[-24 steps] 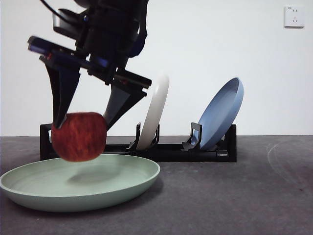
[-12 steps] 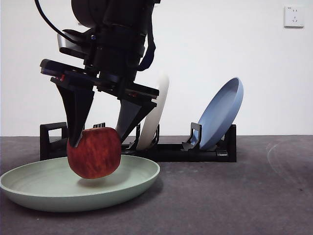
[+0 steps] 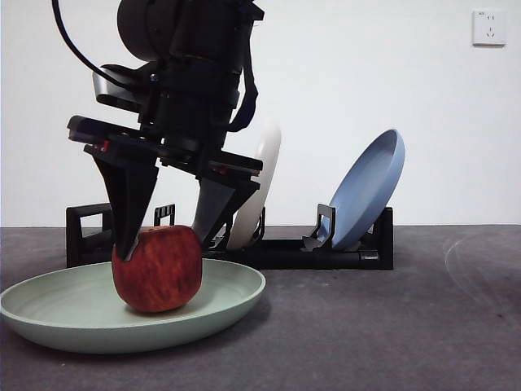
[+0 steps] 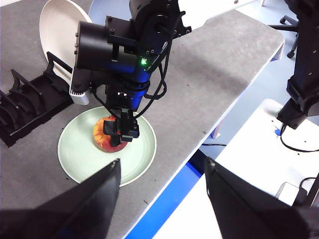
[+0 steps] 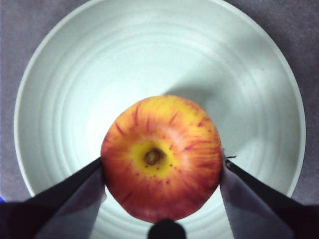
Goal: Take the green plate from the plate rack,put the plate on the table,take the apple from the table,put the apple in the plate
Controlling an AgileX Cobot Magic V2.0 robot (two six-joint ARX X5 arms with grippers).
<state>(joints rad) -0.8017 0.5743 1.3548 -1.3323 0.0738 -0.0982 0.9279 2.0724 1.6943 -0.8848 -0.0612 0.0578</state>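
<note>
Lowered since the earlier frame, the apple [image 3: 157, 270] is now being rested near the middle of the green plate [image 3: 236, 307], gripped by the right gripper [image 5: 162, 172], and could be rolled off-centre if released unevenly.

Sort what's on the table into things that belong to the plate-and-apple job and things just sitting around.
Part of the job:
- apple, gripped by the right gripper
- green plate, under the apple
- plate rack
- table

Just sitting around:
- white plate, in the rack
- blue plate, in the rack
- left gripper, open, off to the side
</note>
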